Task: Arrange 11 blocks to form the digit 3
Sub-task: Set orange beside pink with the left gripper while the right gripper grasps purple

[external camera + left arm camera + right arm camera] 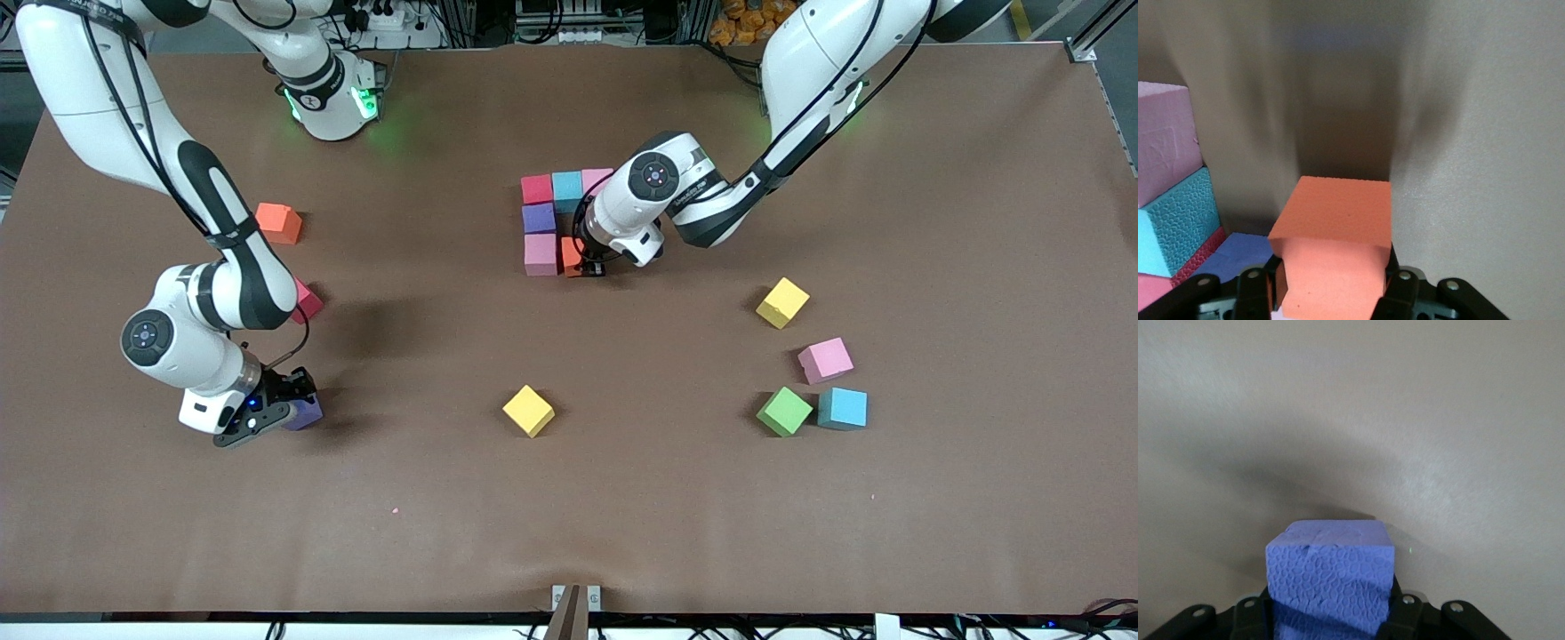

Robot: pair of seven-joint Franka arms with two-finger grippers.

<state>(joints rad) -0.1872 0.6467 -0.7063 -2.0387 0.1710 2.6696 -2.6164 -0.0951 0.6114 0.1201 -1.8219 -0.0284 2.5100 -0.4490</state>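
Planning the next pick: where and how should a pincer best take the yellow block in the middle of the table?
Probably from straight above, closing on two opposite side faces. The yellow block sits flat but turned cornerwise to the table edges, so the pincer should rotate to match. No other block touches it, so all sides are free.

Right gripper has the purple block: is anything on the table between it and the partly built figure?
Nothing visible. The right gripper is shut on the purple block near the right arm's end. Bare table runs from there to the partly built figure, where the left gripper holds an orange block. The yellow block lies nearer the camera, off that line.
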